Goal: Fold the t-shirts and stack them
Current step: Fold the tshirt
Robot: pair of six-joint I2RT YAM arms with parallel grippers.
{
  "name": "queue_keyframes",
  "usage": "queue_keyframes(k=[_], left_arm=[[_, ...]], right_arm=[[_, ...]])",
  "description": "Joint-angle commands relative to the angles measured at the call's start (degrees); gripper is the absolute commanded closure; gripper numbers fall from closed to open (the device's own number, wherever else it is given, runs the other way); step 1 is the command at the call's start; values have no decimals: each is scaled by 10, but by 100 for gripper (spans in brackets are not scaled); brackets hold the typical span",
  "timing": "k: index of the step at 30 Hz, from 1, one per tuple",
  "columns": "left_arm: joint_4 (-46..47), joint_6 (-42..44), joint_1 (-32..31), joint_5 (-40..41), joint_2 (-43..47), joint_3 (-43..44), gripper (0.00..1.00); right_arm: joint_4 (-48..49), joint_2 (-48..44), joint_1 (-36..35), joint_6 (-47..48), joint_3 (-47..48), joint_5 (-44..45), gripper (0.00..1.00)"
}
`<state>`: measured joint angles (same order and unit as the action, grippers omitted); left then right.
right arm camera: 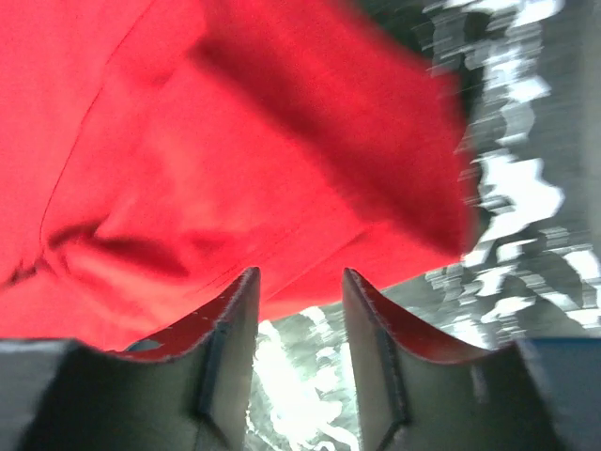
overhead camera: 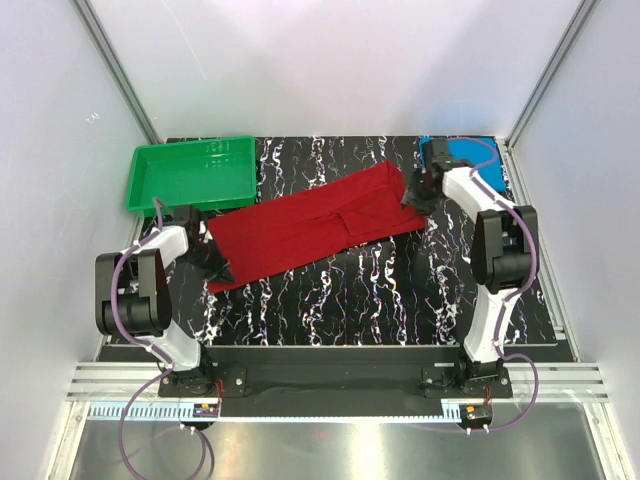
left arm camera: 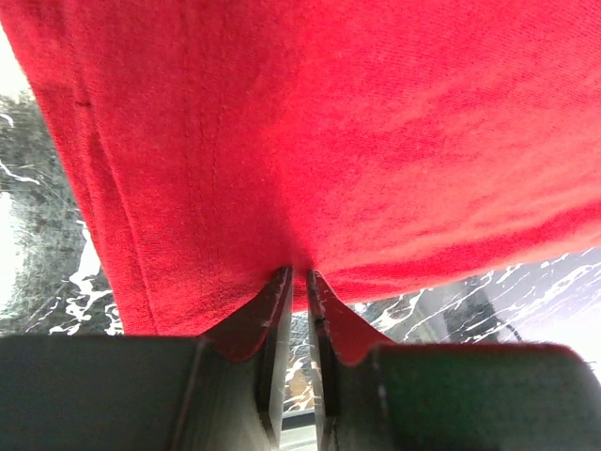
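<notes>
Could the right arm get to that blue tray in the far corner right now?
Probably yes. The blue tray lies close beside the right end effector, with nothing lying between them, and that end effector is open and looks empty.

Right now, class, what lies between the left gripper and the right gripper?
The red t-shirt lies there, stretched in a long band from the left gripper to the right gripper. The top external view shows this.
</notes>
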<state>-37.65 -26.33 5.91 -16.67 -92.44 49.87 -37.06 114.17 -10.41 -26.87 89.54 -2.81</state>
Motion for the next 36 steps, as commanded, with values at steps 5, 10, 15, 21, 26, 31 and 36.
queue_keyframes(k=[5,10,15,21,26,31,36], left_arm=[[4,18,1,-9,22,-11,80],[5,19,3,-10,21,-9,80],[4,19,4,-6,20,-9,80],[4,18,7,-5,15,-10,79],[4,18,7,-6,13,-10,79],[-3,15,16,8,8,-15,79],[-9,4,45,14,-4,-32,79]], right_arm=[[49,-2,38,-19,-7,-53,58],[52,11,54,-19,-16,-70,58],[58,9,57,-20,-41,-72,59],[78,3,69,-20,-65,-76,60],[86,19,72,-22,-62,-80,59],[102,34,85,-13,-71,-62,59],[97,78,94,1,-39,-56,59]])
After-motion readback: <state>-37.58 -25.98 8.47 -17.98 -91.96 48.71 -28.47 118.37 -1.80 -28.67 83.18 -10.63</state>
